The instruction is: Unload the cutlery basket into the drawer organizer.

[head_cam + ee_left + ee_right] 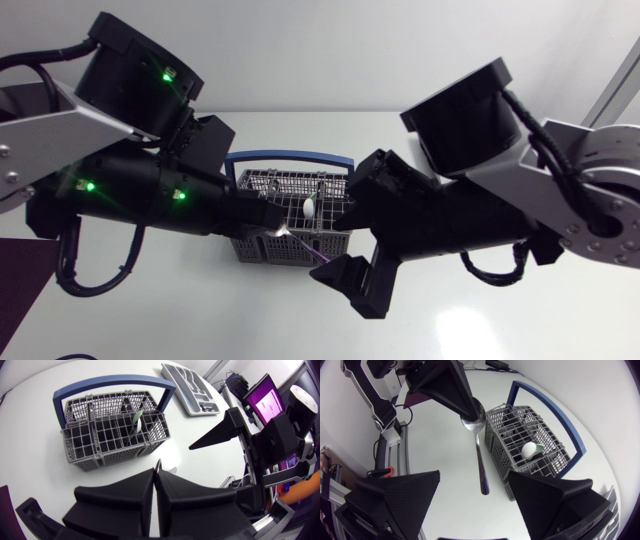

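Left gripper [156, 476] is clenched on the spoon [479, 455], pinching the bowl end. The handle sticks out ahead of those jaws, free. Its tip appears to sit between the right gripper's [474, 475] spread, empty jaws, touching neither.

Cutlery basket [112, 430] sits ahead of the left jaws, just beside the spoon, with one pale-headed utensil [528, 449] upright inside. Drawer organizer [189, 391] lies beyond the basket, well apart from both grippers.

Spoon looks like polished metal: stiff, light, slippery. It will likely pivot if pinched on the curved bowl. Better hold is probably mid-handle, jaws across the flat faces. Reads as a handover setup.
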